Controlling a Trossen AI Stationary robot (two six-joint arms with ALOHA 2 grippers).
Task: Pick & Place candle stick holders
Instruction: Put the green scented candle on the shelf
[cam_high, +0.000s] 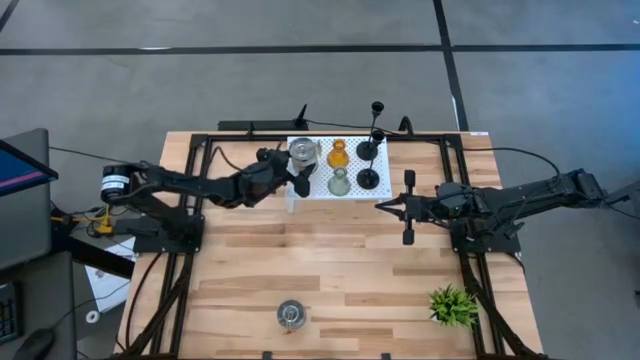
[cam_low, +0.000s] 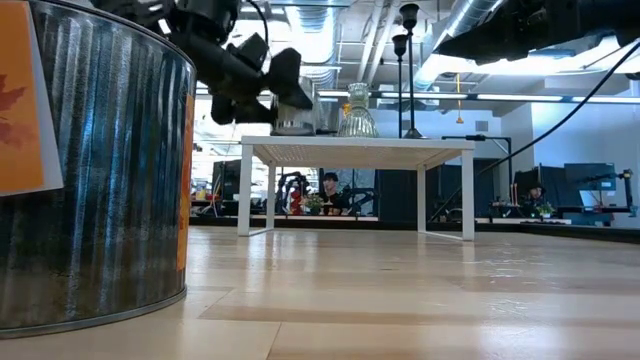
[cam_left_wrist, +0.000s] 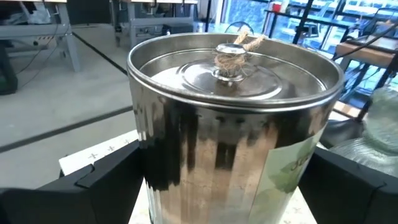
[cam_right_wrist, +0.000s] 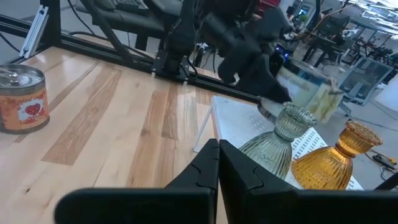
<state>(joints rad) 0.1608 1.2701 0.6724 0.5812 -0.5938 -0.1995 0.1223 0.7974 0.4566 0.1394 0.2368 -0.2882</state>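
A: Why's the left gripper (cam_high: 297, 172) up by the top centre of the frame?
B: Its jaws stand wide around the silvery tin (cam_high: 303, 152) on the white stand (cam_high: 318, 186), likely just placing or about to lift.
A: The right gripper (cam_high: 388, 205)?
B: Closed, waiting right of centre.

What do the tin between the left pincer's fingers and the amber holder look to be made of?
Tin: looks like shiny tin-plated metal, with mirror-like reflections and a rolled rim.
Amber holder: probably ribbed glass, translucent with light glowing through it.

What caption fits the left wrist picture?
Left gripper fingers flank a shiny silver tin with a twine knot on its lid.
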